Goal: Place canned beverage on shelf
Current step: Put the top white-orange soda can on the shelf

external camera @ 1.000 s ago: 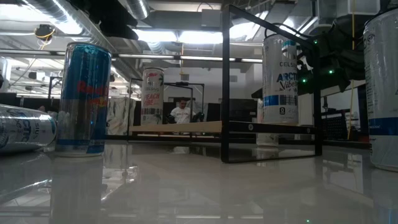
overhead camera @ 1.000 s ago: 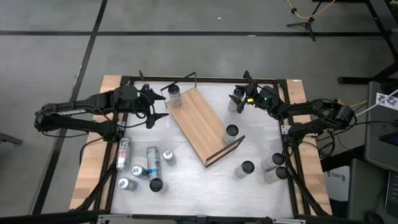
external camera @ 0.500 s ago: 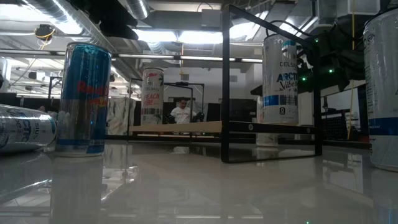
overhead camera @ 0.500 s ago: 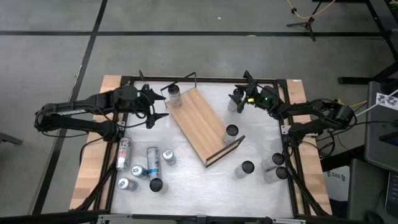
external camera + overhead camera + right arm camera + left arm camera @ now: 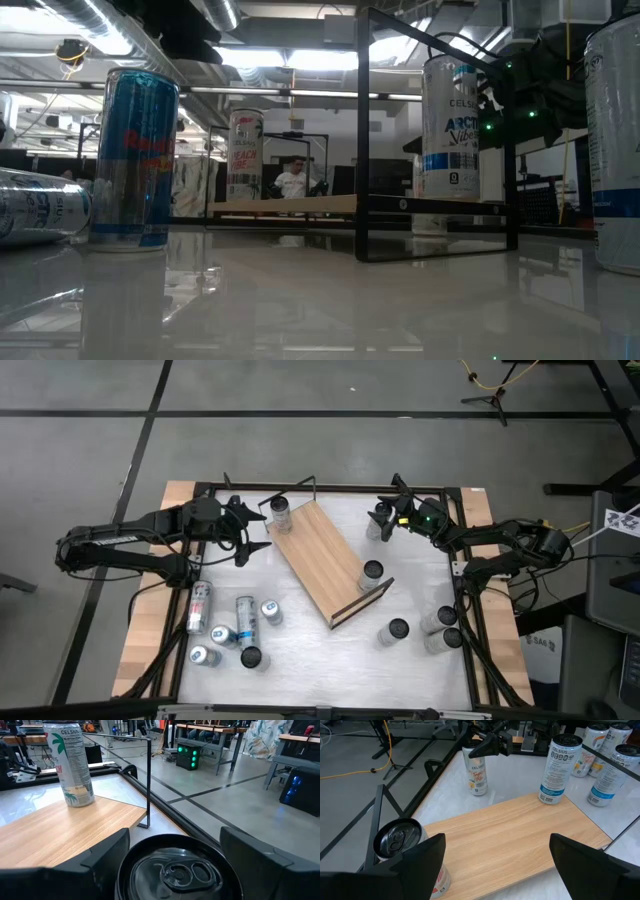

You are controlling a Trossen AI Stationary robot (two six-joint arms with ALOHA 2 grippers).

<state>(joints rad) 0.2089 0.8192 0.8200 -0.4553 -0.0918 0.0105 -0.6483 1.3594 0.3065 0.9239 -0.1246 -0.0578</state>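
Shelf (image 5: 326, 558) middle free; cans (image 5: 281, 512) (image 5: 372, 572) block both ends.

Shelf (image 5: 322, 557) light-brown wood grain, black wire rails. Table (image 5: 320, 650) glossy white, black frame. Low view, left: blue-and-silver can (image 5: 130, 158); right: white can (image 5: 450, 116) with blue lettering. Right wrist view, upper left: white can (image 5: 70, 764), green palm print.

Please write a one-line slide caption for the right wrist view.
Right gripper open around a standing silver can's top, beside the light-brown wooden shelf with one of its two white Celsius cans in view.
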